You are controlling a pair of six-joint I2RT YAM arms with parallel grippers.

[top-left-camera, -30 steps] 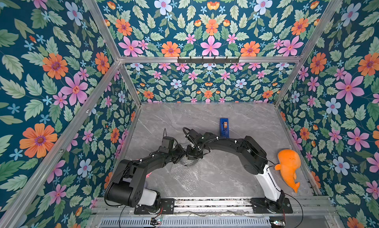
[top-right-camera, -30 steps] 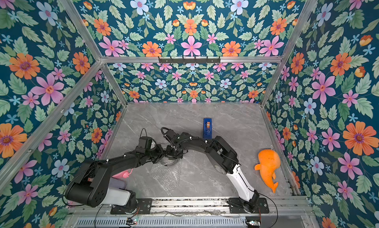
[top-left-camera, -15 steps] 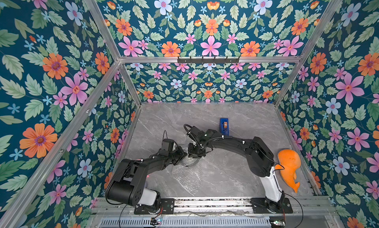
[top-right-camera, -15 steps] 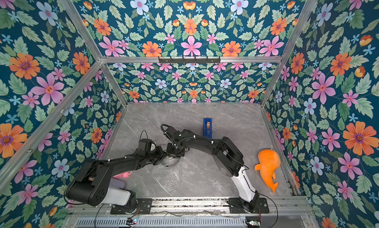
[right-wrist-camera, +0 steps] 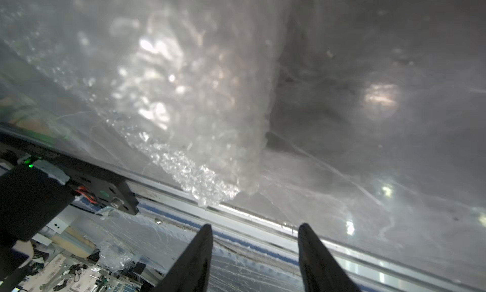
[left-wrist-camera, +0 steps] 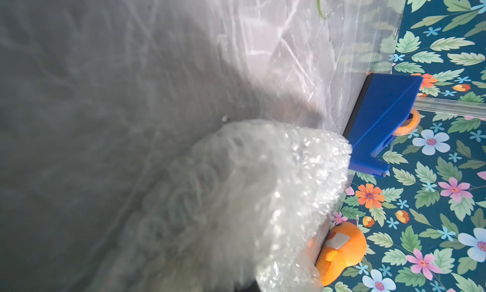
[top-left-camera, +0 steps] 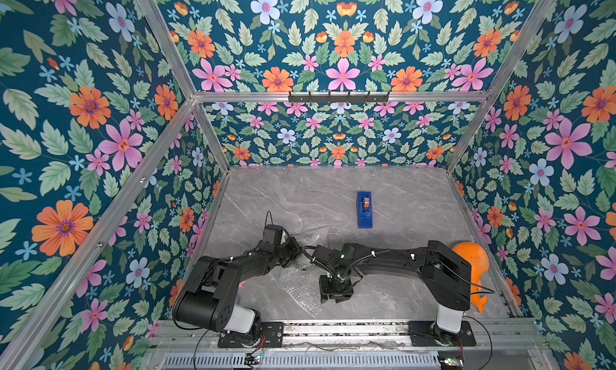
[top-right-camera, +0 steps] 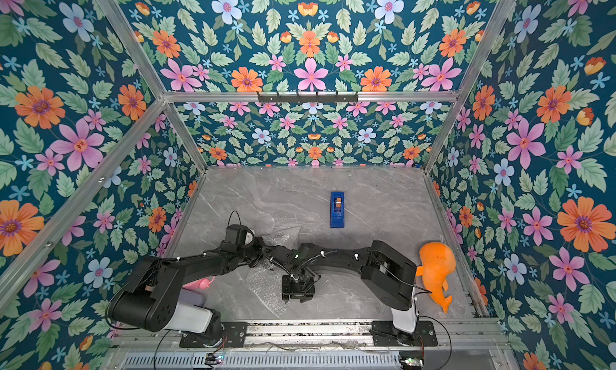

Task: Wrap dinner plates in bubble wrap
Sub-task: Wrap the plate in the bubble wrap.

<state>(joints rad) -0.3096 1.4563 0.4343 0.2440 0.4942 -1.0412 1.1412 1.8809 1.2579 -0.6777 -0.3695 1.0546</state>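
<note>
Bubble wrap point(top-left-camera: 300, 286) lies crumpled on the table point(top-left-camera: 410, 201) near the front rail, the right gripper point(top-left-camera: 335, 296) at its edge with jaws apart, empty. Behind, the left gripper point(top-left-camera: 297, 253) is clamped on a raised fold of it; a tape dispenser point(top-left-camera: 364, 209) sits farther back.

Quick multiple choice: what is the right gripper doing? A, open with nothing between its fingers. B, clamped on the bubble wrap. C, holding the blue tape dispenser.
A: in the right wrist view the right gripper has its fingers apart with nothing between them, and the bubble wrap lies clear of the tips.
</note>
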